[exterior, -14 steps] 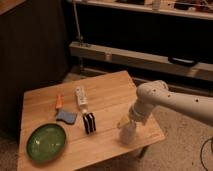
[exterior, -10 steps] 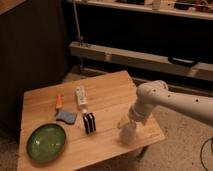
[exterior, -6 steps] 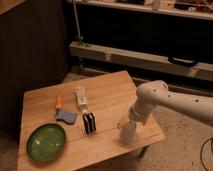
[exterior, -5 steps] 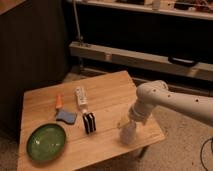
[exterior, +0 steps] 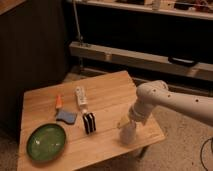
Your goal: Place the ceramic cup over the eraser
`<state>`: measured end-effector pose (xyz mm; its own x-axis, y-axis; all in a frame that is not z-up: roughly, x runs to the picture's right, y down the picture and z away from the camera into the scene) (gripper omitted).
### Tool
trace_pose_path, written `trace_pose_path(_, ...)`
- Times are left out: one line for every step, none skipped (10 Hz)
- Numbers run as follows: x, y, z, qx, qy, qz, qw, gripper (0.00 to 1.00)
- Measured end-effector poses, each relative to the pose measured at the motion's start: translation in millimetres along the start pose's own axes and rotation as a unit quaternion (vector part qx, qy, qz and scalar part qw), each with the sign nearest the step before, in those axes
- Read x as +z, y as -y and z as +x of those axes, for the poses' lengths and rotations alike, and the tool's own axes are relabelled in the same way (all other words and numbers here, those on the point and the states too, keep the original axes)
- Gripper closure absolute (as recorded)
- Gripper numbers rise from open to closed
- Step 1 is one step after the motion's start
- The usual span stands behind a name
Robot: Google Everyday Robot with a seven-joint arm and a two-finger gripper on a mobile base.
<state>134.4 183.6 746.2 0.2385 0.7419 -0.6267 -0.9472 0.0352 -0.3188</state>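
The gripper (exterior: 126, 123) hung low over the right end of the wooden table (exterior: 110, 95), right on top of the ceramic cup (exterior: 128, 134). It hid the cup's top, so it was too hard to tell whether the gripper held the cup or only touched it. The white arm (exterior: 167, 100) ran off the right edge, out of sight. The cup stood near the table's front right corner. The eraser (exterior: 89, 122) stood upright to its left, apart from it, with bare table between them. Just beside the eraser lay a blue pad (exterior: 66, 116). Behind were a long white bar (exterior: 80, 96) and a small orange thing (exterior: 59, 101). A green plate (exterior: 46, 141) sat at the front left.
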Motion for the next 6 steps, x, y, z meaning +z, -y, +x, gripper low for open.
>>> trace_pose_path(0.0,0.0,0.0,0.0,0.0,0.0,1.0,0.2)
trace_pose_path(0.0,0.0,0.0,0.0,0.0,0.0,1.0,0.2)
trace_pose_path(0.0,0.0,0.0,0.0,0.0,0.0,1.0,0.25)
trace_pose_path(0.0,0.0,0.0,0.0,0.0,0.0,1.0,0.33)
trace_pose_path(0.0,0.0,0.0,0.0,0.0,0.0,1.0,0.47)
trace_pose_path(-0.1,-0.2,-0.1,0.0,0.0,0.0,1.0,0.55)
